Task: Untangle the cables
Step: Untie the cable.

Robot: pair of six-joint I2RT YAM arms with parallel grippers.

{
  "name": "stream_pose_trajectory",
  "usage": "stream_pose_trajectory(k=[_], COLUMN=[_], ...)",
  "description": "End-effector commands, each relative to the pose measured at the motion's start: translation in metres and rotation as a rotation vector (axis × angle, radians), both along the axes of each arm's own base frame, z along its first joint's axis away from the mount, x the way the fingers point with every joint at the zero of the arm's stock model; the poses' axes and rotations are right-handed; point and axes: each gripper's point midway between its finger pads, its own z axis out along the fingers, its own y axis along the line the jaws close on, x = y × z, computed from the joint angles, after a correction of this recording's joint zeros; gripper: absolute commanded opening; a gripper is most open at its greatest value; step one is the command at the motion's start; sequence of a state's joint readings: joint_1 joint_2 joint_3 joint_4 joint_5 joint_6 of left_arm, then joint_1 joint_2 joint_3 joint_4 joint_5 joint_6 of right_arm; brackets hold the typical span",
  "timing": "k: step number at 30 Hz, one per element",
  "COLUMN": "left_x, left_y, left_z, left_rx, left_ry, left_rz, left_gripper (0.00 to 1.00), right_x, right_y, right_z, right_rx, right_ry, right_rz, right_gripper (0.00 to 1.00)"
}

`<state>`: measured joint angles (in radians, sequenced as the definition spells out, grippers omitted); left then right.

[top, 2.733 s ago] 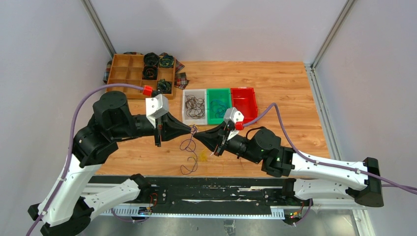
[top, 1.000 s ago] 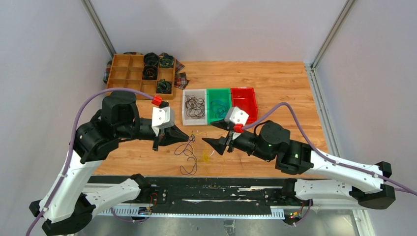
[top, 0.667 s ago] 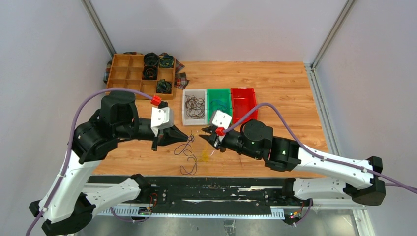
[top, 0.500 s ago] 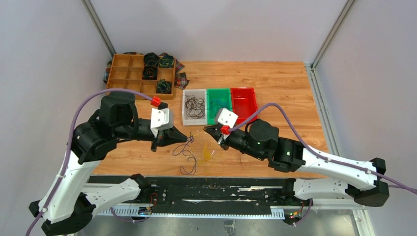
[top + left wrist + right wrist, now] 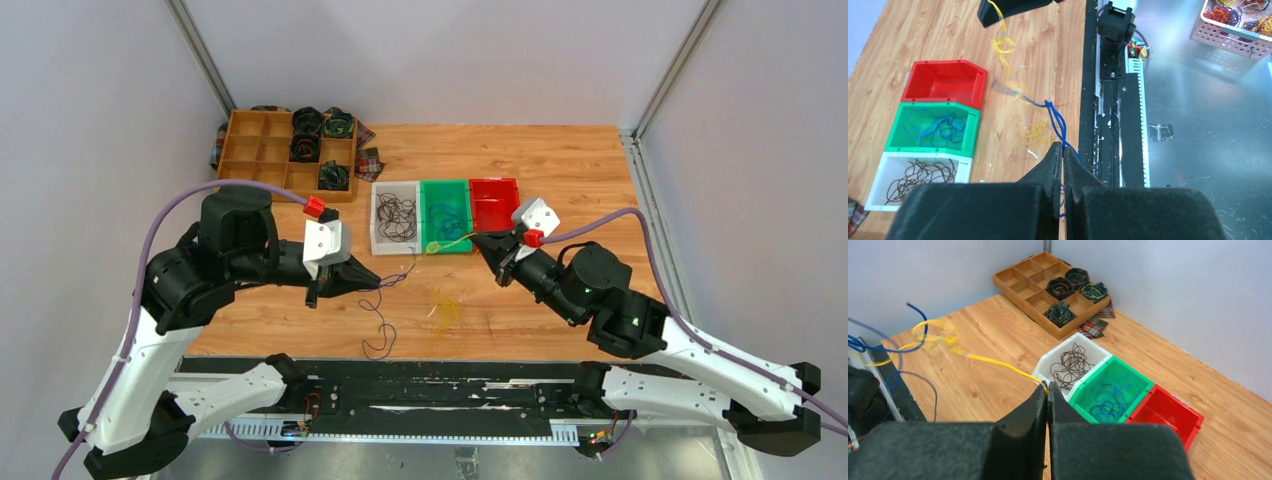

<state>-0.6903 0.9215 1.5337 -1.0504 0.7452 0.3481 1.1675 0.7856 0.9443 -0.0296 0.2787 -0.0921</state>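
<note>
My left gripper is shut on a blue cable and holds it above the table; a dark strand hangs from it to the wood. My right gripper is shut on a yellow cable, held in front of the green bin. In the left wrist view the yellow cable runs from the right gripper down to the blue one, and they meet near a knot. In the right wrist view the blue cable loops at the far left. A yellow reflection lies on the table between the arms.
Three bins stand in a row behind the grippers: white with dark cables, green with blue cables, red. A wooden compartment tray with fabric coils is back left. A white basket of cables sits off the table.
My right gripper has swung right and back toward the bins, drawing the yellow cable out from the bundle. My left gripper has stayed nearly in place, still holding the blue cable.
</note>
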Motion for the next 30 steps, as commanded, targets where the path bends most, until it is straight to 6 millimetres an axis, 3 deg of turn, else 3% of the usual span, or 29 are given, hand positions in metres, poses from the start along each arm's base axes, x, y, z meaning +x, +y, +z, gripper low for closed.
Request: stream_pose_trajectory(k=[1, 9, 16, 19, 23, 26, 30], left_x=[-0.008, -0.011, 0.002, 0.033, 0.100, 0.137, 0.165], left_y=[0.003, 0.005, 0.009, 0.012, 0.016, 0.011, -0.007], left_z=[0.009, 0.016, 0.018, 0.017, 0.036, 0.068, 0.118], left_rx=[-0.020, -0.035, -0.018, 0.044, 0.137, 0.131, 0.055], left_ry=[-0.015, -0.035, -0.102, -0.188, -0.327, -0.441, -0.510], left_rz=[-0.017, -0.021, 0.027, 0.126, 0.345, 0.434, 0.476], left_gripper=[0.00, 0.00, 0.00, 0.00, 0.00, 0.00, 0.01], right_x=[0.012, 0.030, 0.061, 0.068, 0.074, 0.073, 0.068], right_y=[-0.021, -0.049, -0.102, -0.099, -0.093, -0.090, -0.097], right_z=[0.008, 0.003, -0.013, -0.027, -0.043, -0.056, -0.080], right_rx=[0.060, 0.079, 0.095, 0.085, 0.043, 0.010, -0.017], right_ry=[0.026, 0.061, 0.107, 0.147, 0.176, 0.201, 0.254], right_rz=[-0.087, -0.220, -0.449, -0.442, -0.443, -0.430, -0.452], right_gripper=[0.01, 0.01, 0.01, 0.01, 0.01, 0.01, 0.01])
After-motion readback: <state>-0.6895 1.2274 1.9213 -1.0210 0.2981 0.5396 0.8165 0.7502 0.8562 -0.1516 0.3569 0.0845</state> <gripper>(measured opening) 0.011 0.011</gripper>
